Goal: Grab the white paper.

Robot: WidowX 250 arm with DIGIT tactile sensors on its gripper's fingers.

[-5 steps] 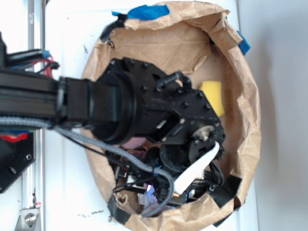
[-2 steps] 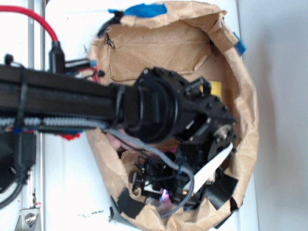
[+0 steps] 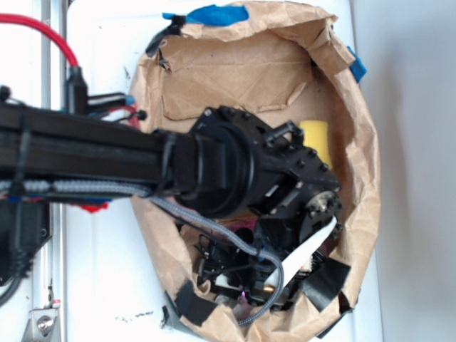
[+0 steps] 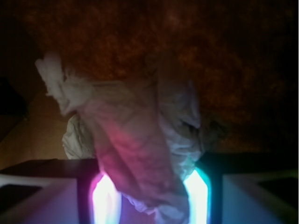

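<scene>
**Paper wad between the glowing fingers**

In the wrist view the white paper [image 4: 140, 140] sits squarely between the two lit fingers [image 4: 105, 196], its lower folds pressed against both pads, so the gripper [image 4: 149, 200] looks clamped on the wad (pink light tints one side, cyan the other). Beyond the fingertips lies the dark brown floor of the paper bag [image 3: 249, 71]. From the exterior view the gripper [image 3: 246, 285] is down inside the bag, mostly hidden under the arm; the yellow sponge [image 3: 315, 139] lies beside the wrist housing.
</scene>
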